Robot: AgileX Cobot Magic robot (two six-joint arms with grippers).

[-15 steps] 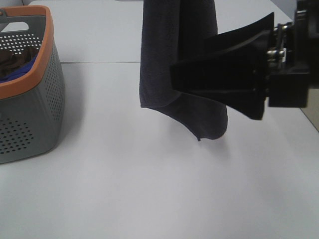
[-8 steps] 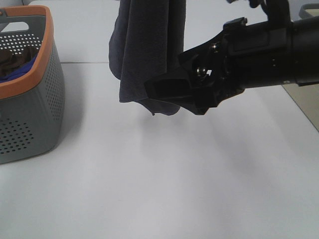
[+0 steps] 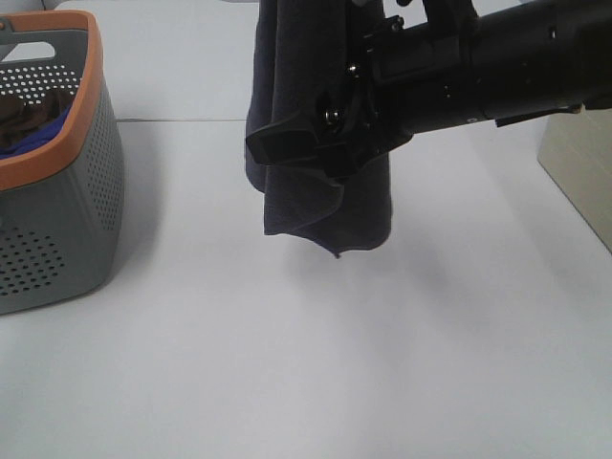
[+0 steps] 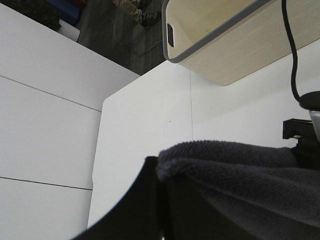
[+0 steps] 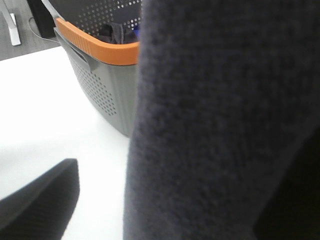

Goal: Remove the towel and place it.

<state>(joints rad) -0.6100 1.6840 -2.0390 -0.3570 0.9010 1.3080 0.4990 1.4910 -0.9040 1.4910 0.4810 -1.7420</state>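
The towel (image 3: 306, 105), a dark charcoal plush cloth, hangs down from above the top edge of the exterior view, its lowest corner a little above the white table (image 3: 287, 363). In the left wrist view my left gripper (image 4: 165, 200) is shut on the towel's top fold (image 4: 235, 170). My right gripper (image 3: 292, 153) reaches in from the right and sits against the hanging towel at mid-height. In the right wrist view the towel (image 5: 215, 125) fills the space between the wide-apart fingers (image 5: 40, 200), so the jaws stand open around it.
A grey perforated basket with an orange rim (image 3: 96, 86) stands at the left, holding a brown cloth (image 3: 21, 113) and a bright blue cloth (image 3: 40, 139); it also shows in the right wrist view (image 5: 107, 85). A beige bin (image 3: 574, 172) stands at the table's right edge.
My right arm has swung left across the table and brought its gripper up against the towel. The towel swayed left, then back toward the middle.
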